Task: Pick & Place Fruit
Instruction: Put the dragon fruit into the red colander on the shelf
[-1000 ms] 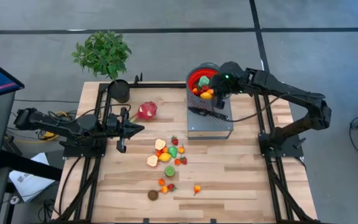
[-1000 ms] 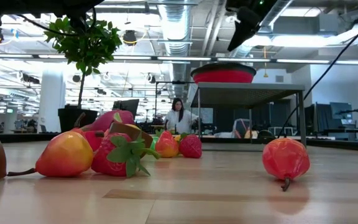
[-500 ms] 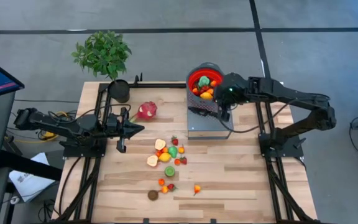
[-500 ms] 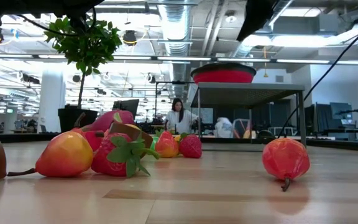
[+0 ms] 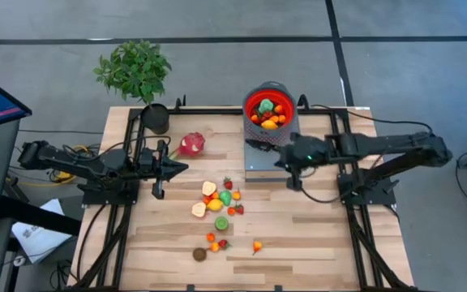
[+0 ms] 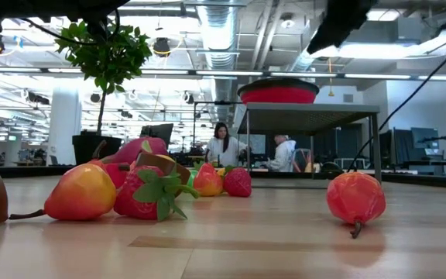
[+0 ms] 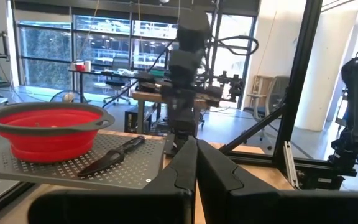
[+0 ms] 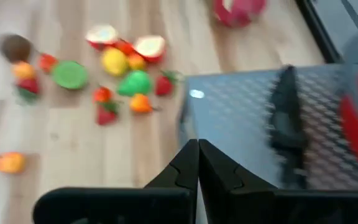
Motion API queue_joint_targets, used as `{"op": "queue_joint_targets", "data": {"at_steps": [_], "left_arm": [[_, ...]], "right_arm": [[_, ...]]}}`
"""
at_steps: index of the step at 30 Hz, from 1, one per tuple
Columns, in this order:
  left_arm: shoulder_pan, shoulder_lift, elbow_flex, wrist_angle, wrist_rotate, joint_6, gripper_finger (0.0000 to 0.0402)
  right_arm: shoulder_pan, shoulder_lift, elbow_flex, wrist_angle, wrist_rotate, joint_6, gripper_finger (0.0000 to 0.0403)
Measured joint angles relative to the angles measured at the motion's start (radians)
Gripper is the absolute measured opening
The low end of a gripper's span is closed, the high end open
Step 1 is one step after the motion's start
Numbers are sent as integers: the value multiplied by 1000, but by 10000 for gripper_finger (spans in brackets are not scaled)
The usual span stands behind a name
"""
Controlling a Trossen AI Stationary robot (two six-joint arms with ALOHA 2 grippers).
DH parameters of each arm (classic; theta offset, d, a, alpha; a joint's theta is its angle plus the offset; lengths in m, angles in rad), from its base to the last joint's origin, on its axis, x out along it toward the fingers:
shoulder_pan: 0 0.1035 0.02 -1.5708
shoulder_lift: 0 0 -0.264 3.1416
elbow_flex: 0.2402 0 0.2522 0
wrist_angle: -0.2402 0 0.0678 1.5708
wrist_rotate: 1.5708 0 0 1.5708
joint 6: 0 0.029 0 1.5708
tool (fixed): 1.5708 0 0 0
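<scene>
The right gripper [image 5: 290, 168] – fingers clenched, empty – should open before descending onto one fruit [image 5: 236, 210], while the left gripper [image 5: 157, 191] waits clenched

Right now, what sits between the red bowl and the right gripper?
In the high view, the black-handled knife lies on the grey perforated stand, between the red bowl and the right gripper. Nothing else there.
</scene>
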Motion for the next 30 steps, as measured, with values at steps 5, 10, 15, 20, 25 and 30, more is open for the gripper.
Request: {"op": "queue_joint_targets", "data": {"at_steps": [5, 10, 15, 20, 25, 30], "left_arm": [[0, 0, 0, -1, 0, 0, 3], [0, 0, 0, 0, 0, 0, 3], [0, 0, 0, 0, 0, 0, 3], [0, 0, 0, 1, 0, 1, 3], [-3, 2, 0, 9, -93, -96, 3], [-42, 53, 0, 6, -233, -132, 1]], "right_arm": [[78, -138, -181, 262, -2, 17, 3], [115, -253, -353, 556, -1, -38, 3], [122, -322, -465, 698, 2, -49, 3], [122, -352, -499, 710, 2, -49, 3], [120, -353, -501, 732, 2, -50, 3], [118, -353, -501, 731, 2, -83, 3]]}}
